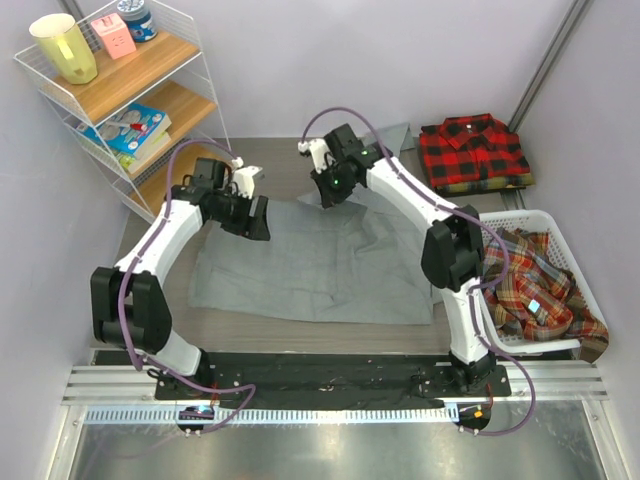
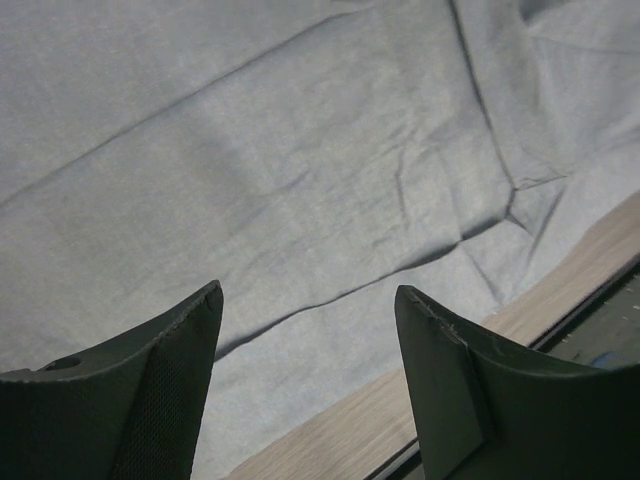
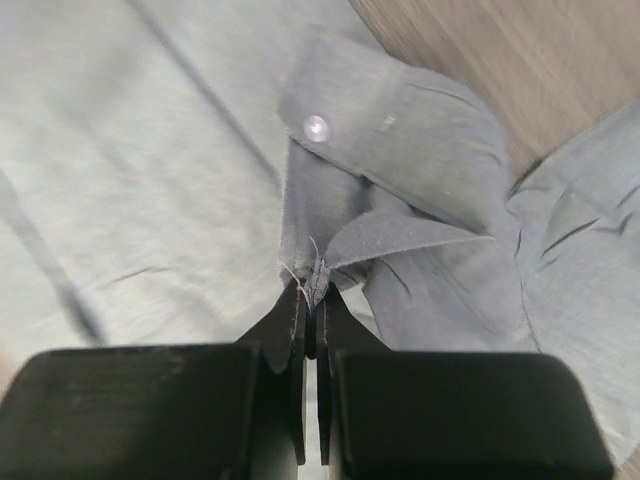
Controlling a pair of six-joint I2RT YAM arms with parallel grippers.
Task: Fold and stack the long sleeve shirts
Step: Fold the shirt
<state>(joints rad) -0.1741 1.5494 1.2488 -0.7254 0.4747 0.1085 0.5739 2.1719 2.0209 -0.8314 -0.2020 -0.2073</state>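
The grey shirt (image 1: 310, 265) lies spread across the middle of the counter (image 1: 300, 335), mostly flat with shallow creases, its collar end toward the far edge and no fold made in its body. The red-and-black checked shirt (image 1: 473, 152) sits neatly folded on another at the far right corner, so I judge that at least 2 shirts are done and mark where the stack goes. The plaid shirts (image 1: 535, 290) lie crumpled and unfolded in a white basket (image 1: 520, 214) at the right edge. The job looks early: the grey shirt has to be folded and laid on the checked one, and then the basket has to be emptied piece by piece. The right gripper (image 3: 310, 300) is clamped on a small flap of the grey shirt near its far edge, beside a buttoned band that is perhaps a cuff or the collar; the close view does not settle which. The left gripper (image 2: 308, 295) hovers with its fingers apart over the far left part of the grey shirt, holding nothing. The counter is pale wood grain, with a black mat (image 1: 330, 372) along the near edge under the 2 arm bases. Plain lilac-grey walls (image 1: 400, 50) close it in. Beyond the far left corner stands a white wire shelf rack (image 1: 150, 62) with wooden boards, carrying a yellow jug (image 1: 65, 47), a pink box (image 1: 115, 35), a tin (image 1: 140, 18) and some books (image 1: 125, 130).
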